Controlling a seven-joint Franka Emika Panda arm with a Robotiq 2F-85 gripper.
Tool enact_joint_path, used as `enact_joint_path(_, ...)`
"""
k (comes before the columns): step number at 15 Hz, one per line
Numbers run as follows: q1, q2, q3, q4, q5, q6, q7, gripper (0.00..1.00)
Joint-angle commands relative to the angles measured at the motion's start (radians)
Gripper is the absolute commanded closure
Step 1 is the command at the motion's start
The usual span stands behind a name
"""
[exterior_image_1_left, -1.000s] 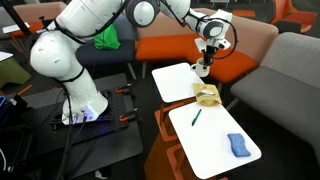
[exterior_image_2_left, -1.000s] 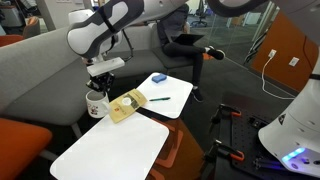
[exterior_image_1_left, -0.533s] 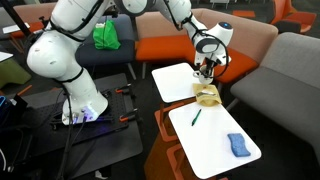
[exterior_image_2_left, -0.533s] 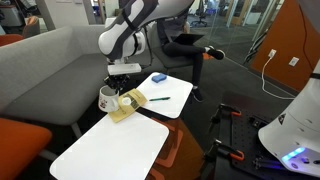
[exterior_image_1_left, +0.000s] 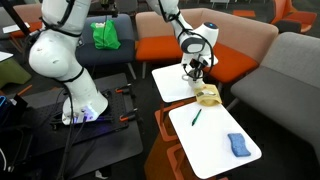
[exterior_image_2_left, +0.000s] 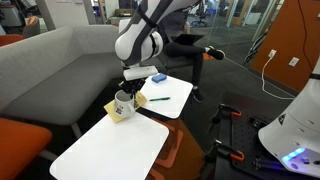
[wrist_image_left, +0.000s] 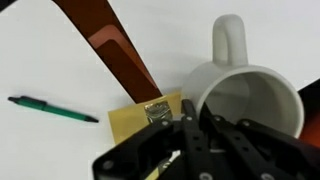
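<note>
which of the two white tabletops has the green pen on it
The white tabletop that also bears the blue sponge: the green pen lies on it. The other tabletop has neither.

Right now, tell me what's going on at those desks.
The robot arm's fingers are shut on the rim of a white mug, holding it upright beside a tan pouch at the gap between two white desks. Whether the mug rests on the pouch or hangs just above it cannot be told. A green pen and a blue sponge lie untouched on one desk.
</note>
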Motion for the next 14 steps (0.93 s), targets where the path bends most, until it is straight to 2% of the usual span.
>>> enact_joint_path(1,0.007,-0.002,-0.009,-0.001,0.007,-0.002,-0.004,0.91)
enact_joint_path(4,0.006,-0.002,-0.014,-0.004,0.006,-0.001,-0.004,0.91)
enact_joint_path(5,0.006,-0.002,-0.014,-0.004,0.006,-0.001,-0.004,0.98)
enact_joint_path(6,0.001,-0.004,-0.028,-0.008,0.015,0.0,0.022,0.98)
enact_joint_path(9,-0.05,-0.047,-0.057,-0.066,0.077,0.046,0.053,0.98)
enact_joint_path(14,-0.112,-0.152,-0.185,-0.179,0.106,0.063,0.123,0.98)
